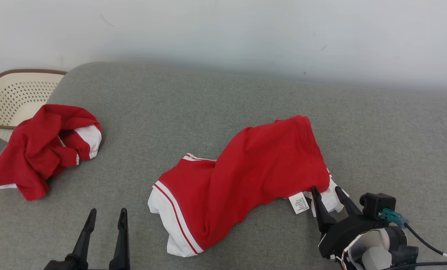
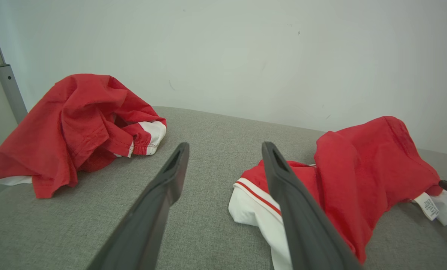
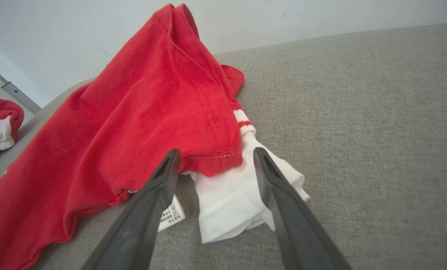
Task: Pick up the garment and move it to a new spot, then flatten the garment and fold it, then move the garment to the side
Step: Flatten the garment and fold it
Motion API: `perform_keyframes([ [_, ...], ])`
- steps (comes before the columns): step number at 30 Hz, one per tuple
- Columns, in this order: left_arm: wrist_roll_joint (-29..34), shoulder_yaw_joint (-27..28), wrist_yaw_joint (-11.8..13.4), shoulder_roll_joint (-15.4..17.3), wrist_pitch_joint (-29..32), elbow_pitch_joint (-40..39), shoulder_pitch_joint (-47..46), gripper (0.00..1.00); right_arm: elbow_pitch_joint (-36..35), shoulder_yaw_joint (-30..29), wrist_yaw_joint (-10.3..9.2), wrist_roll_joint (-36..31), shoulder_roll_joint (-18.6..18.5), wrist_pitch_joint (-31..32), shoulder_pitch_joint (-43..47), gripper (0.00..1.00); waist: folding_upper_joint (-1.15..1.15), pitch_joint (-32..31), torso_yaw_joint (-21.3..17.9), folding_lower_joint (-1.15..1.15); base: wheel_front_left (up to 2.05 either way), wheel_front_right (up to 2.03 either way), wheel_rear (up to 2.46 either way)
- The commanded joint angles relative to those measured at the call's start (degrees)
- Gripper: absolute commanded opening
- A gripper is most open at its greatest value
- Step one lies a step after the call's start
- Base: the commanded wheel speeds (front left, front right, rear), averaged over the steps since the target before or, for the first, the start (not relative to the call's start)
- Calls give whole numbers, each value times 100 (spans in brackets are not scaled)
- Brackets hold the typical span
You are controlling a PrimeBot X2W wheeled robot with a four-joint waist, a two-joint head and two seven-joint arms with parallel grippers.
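Garment: red-and-white jersey (image 1: 246, 176) crumpled at the grey cushion's (image 1: 208, 101) middle
Right gripper (image 1: 325, 189): fingers apart, either side of jersey's white end, cushion's near right
Left gripper (image 1: 108, 210): fingers apart, empty, cushion's near left

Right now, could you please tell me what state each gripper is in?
Left gripper: open, holding nothing.
Right gripper: open, astride the white edge of the garment, not gripping it.

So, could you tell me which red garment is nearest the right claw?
The flatter garment with the care label: the right claw straddles its white hem. The crumpled garment lies far left.
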Motion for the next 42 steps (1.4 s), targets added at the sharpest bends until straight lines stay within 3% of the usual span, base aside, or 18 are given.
perform_keyframes([
  [1, -58, -16, -36, 0, -26, 17, -58, 100, 60, -21, 5, -99, -1, 4, -66, 100, 0, 39, 52, 0, 0, 0, 0],
  [7, -61, -39, -27, 0, -25, 41, -105, 100, 362, -94, 5, -166, 56, -24, -243, 100, 0, 97, 186, 0, 0, 0, 0],
  [8, -57, -41, -28, -1, -26, 44, -114, 100, 408, -102, 5, -176, 77, -45, -274, 59, 0, 101, 210, 0, 0, 0, 0],
  [9, -52, -31, -34, 0, -25, 45, -118, 100, 446, -99, 5, -193, 95, -78, -300, 31, 0, 104, 228, 0, 0, 0, 0],
  [10, -49, -20, -42, 1, -26, 48, -119, 100, 481, -104, 5, -190, 112, -97, -325, 22, 0, 106, 239, 0, 0, 0, 0],
  [11, -46, -12, -51, 0, -26, 53, -121, 100, 503, -94, 5, -185, 128, -138, -338, 5, 0, 106, 249, 0, 0, 0, 0],
  [12, -42, -10, -57, -1, -25, 58, -119, 100, 517, -83, 5, -182, 139, -155, -342, 0, 0, 102, 256, 0, 0, 0, 0],
  [19, -56, 3, -3, 0, -26, 74, -13, 100, 421, -19, 5, -179, 153, -352, -212, 0, 0, 12, 162, 0, 0, 0, 0],
  [25, -80, -10, 20, 0, -25, 98, 103, 100, -287, -11, 5, 76, 142, -180, 132, 0, 0, -71, -76, 0, 0, 0, 0],
  [33, -144, 58, 45, 0, -26, 151, 180, 100, -2174, -47, 5, 672, -2, 906, 1136, 0, 0, -97, -596, 0, 0, 0, 0],
  [42, -182, 11, 87, 0, -26, 197, 53, 100, -3811, -720, 4, 499, 29, 2117, 2318, 0, 0, -5, -1006, 0, 0, 0, 0],
])
